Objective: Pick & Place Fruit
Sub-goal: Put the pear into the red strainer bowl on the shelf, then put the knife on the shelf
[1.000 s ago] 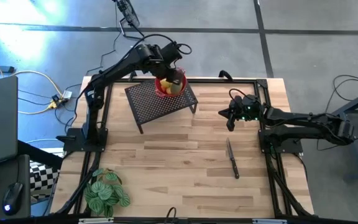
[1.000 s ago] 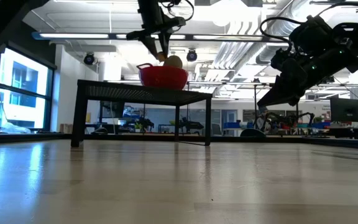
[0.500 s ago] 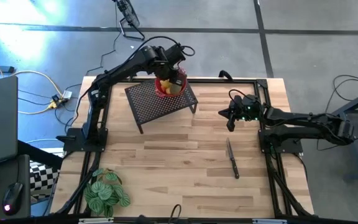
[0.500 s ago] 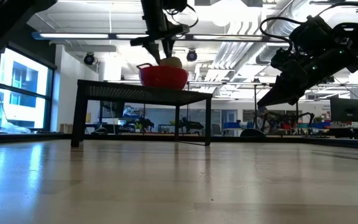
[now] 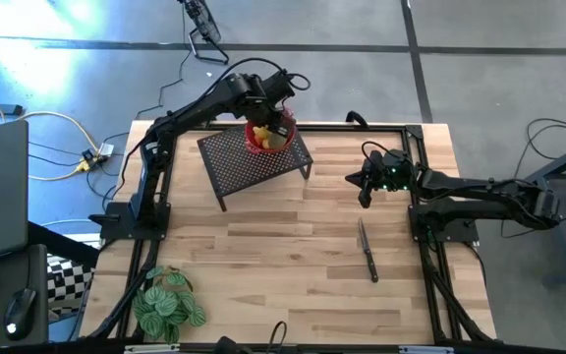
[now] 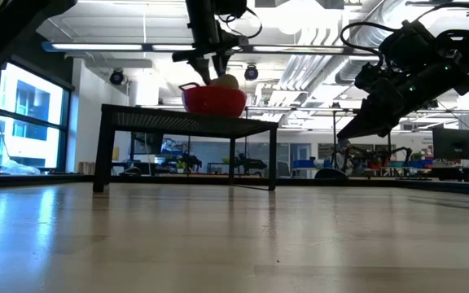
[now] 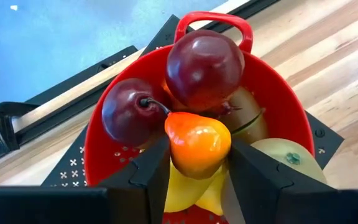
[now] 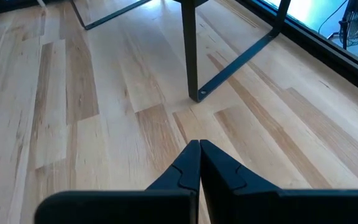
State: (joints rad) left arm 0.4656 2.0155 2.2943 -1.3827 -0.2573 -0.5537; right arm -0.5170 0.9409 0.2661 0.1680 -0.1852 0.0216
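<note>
A red mesh bowl (image 7: pixel 102 144) (image 5: pixel 254 142) stands on a black mesh stand (image 5: pixel 244 162) at the table's far side. It holds several fruit: two dark red balls (image 7: pixel 204 65), an olive-green oval (image 7: pixel 252 121), a pale green one (image 7: pixel 288 160) and a yellow one (image 7: pixel 182 196). My left gripper (image 7: pixel 197 165) (image 6: pixel 210 77) points down into the bowl, partly open around an orange-yellow fruit (image 7: pixel 197 143). My right gripper (image 8: pixel 199 148) (image 5: pixel 365 193) hangs shut above the table's right part, touching nothing. My left gripper pinches the orange-yellow fruit between its two fingers, one on each flank (image 7: pixel 174 155), coming from above and pointing down. The fruit sits over the pile in the bowl. Whether it rests on the yellow fruit beneath or hangs clear, I cannot tell.
A knife (image 5: pixel 367 252) lies on the wood near the right arm's base. A green leafy plant (image 5: pixel 167 305) sits at the near left corner. The stand's legs (image 6: pixel 104 150) rise from the table, and bare wood lies between stand and near edge.
My left gripper has come down a little toward the bowl, still over the fruit pile. My right arm has kept still.
</note>
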